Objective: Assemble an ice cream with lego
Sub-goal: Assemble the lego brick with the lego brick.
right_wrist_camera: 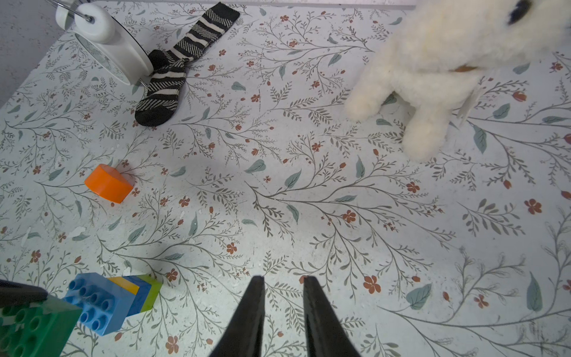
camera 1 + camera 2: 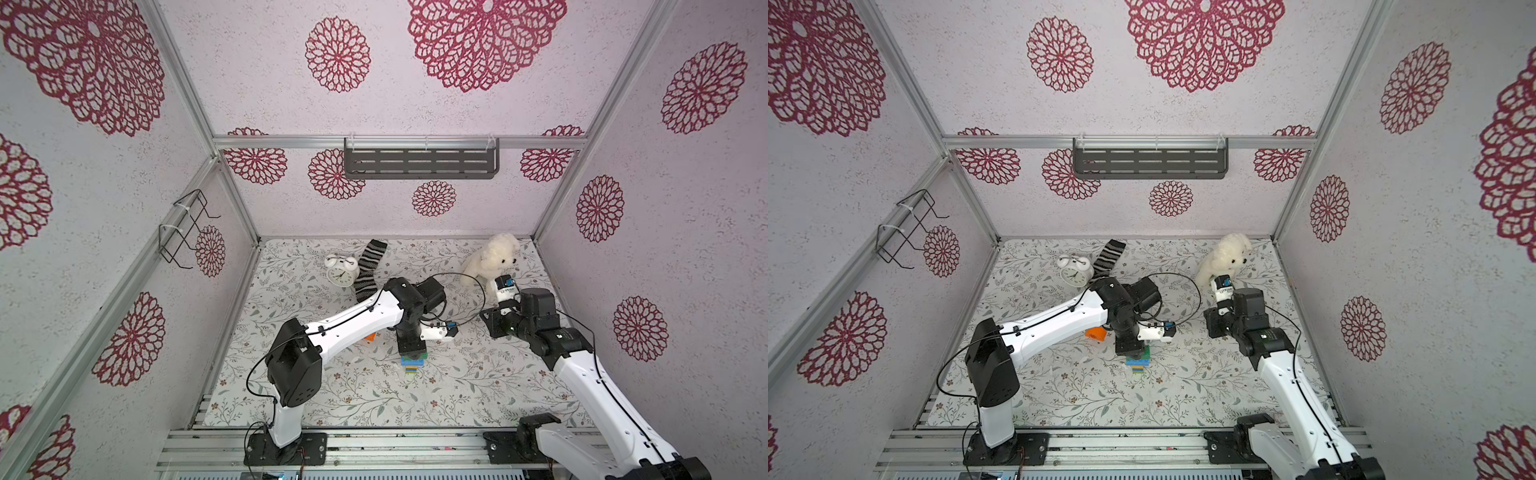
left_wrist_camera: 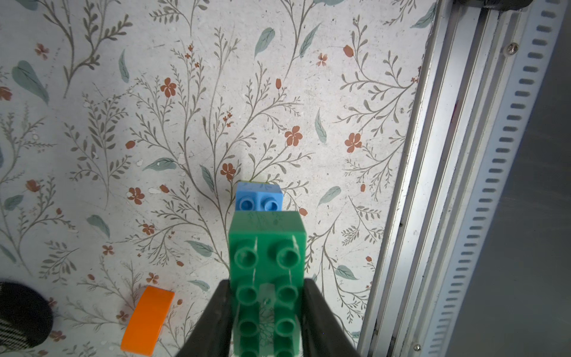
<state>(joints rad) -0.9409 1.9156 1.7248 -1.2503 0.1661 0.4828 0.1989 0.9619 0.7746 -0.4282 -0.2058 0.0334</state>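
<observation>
My left gripper [image 3: 267,284] is shut on the dark green long brick [image 3: 267,244], its jaws pressing the brick's two long sides. It holds the brick just over a small stack [image 2: 412,366] in the middle of the mat: light blue brick [image 1: 99,304] on yellow, blue and lime. The light blue studs show uncovered in the right wrist view. The orange half-round brick [image 2: 1095,333] lies loose on the mat left of the stack, partly under the left arm. My right gripper [image 1: 283,278] hovers over bare mat to the right of the stack, open a little, with nothing between its fingers.
A white alarm clock [image 2: 341,270] and a striped sock [image 2: 368,270] lie at the back left, and a white plush dog [image 2: 492,259] sits at the back right, close behind the right wrist. Aluminium rails [image 3: 448,185] run along the mat's front edge.
</observation>
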